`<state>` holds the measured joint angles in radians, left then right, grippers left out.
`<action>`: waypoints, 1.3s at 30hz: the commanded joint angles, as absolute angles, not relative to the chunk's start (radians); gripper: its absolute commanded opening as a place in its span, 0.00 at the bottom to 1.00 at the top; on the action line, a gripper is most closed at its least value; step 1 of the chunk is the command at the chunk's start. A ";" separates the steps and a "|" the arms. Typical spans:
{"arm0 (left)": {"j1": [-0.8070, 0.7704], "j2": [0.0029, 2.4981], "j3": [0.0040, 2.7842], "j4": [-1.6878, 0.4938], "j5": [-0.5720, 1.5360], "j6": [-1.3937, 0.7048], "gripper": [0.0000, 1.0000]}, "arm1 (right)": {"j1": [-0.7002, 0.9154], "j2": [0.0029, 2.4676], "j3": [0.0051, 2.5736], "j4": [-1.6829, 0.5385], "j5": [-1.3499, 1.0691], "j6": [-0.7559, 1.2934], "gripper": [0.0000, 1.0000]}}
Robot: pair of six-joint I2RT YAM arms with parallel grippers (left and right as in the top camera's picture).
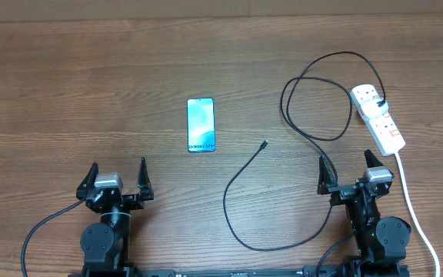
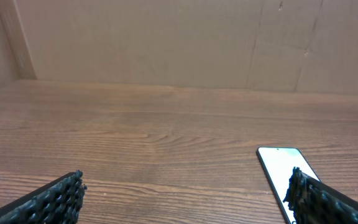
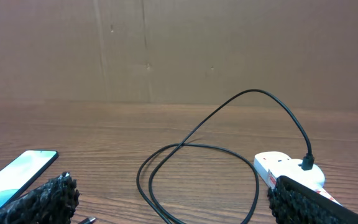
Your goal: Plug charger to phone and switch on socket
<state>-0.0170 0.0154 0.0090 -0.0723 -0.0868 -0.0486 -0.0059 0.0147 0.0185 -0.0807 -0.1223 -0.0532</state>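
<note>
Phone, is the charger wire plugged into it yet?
No, it's out. The charger ends in a small tip lying on the table, apart from the phone.

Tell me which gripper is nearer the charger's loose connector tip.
Right. The right gripper sits just right of the connector tip; the left gripper is much farther to its left.
</note>
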 commanded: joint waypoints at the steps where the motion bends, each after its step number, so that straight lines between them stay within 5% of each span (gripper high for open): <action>1: -0.007 0.004 0.006 -0.072 -0.078 -0.030 1.00 | 0.000 0.003 0.009 -0.077 -0.109 -0.057 1.00; 39: -0.007 0.004 0.005 -0.007 -0.069 -0.036 1.00 | 0.000 0.003 0.009 -0.077 -0.109 -0.057 1.00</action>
<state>-0.0170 0.0158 0.0086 -0.0620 -0.0868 -0.0486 -0.0059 0.0147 0.0185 -0.0803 -0.1223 -0.0532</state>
